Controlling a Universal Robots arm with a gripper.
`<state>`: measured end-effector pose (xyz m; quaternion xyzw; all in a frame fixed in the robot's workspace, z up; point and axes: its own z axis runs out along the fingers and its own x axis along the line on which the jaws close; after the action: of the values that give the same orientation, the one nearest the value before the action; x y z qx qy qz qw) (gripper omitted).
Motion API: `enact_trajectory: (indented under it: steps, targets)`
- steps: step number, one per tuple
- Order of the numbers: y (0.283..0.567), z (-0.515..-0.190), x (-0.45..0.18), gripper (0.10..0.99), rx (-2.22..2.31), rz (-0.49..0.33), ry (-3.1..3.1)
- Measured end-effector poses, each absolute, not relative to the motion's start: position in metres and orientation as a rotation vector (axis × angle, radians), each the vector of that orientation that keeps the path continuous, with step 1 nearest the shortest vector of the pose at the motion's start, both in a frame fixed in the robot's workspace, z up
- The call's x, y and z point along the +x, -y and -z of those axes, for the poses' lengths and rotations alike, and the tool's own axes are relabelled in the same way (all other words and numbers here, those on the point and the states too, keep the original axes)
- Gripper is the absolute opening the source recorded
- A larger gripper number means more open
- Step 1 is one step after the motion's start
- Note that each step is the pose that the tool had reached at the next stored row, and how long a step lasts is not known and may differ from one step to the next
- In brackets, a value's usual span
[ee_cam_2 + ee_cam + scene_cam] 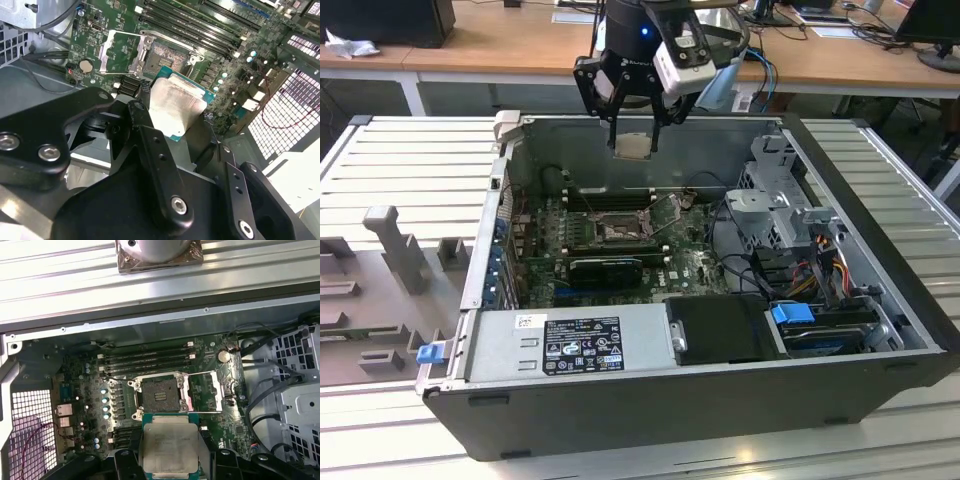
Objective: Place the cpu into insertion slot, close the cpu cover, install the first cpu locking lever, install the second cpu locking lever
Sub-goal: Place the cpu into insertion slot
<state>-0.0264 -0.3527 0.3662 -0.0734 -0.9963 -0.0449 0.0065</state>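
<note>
My gripper [634,138] hangs above the open computer case, shut on the cpu [633,148], a small flat square chip with a pale silvery face. In both wrist views the cpu [170,445] [176,107] sits level between the black fingers [125,462]. Down on the green board lies the insertion slot [618,230] [161,394] [165,57], bare, its dark gridded centre showing. The cpu cover [202,390] [120,50] is swung open and lies beside the slot. The chip is well above the slot and touches nothing else.
Long black memory slots [147,360] run along the slot's far side. A grey power supply box [570,345] and a black block [720,330] fill the case's front. A drive cage [785,215] with cables stands at the exterior view's right. A grey fixture [380,280] lies outside, left.
</note>
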Motion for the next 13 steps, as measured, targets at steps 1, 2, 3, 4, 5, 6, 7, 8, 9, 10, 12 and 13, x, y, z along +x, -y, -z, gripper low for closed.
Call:
enact_trajectory:
  steps: [1, 2, 3, 4, 5, 6, 7, 8, 9, 10, 12, 13]
  targets:
    - [0.3527, -0.3662, -0.0264, 0.529, -0.232, 0.141, 3.117]
    - [0.3527, -0.3661, -0.0264, 0.529, -0.234, 0.141, 3.117]
    - [0.3527, -0.3661, -0.0264, 0.529, -0.237, 0.141, 3.117]
    - [0.3527, -0.3661, -0.0264, 0.529, -0.24, 0.141, 3.117]
    - [0.3527, -0.3661, -0.0264, 0.529, -0.245, 0.141, 3.116]
    - [0.3527, -0.3661, -0.0264, 0.529, -0.248, 0.141, 3.116]
    - [0.3527, -0.3661, -0.0264, 0.529, -0.25, 0.141, 3.116]
    - [0.3527, -0.3661, -0.0264, 0.529, -0.254, 0.141, 3.116]
    - [0.3527, -0.3661, -0.0264, 0.529, -0.256, 0.141, 3.116]
    - [0.3527, -0.3661, -0.0264, 0.529, -0.257, 0.141, 3.116]
    - [0.3527, -0.3661, -0.0264, 0.529, -0.262, 0.141, 3.115]
    - [0.3527, -0.3661, -0.0264, 0.529, -0.265, 0.141, 3.115]
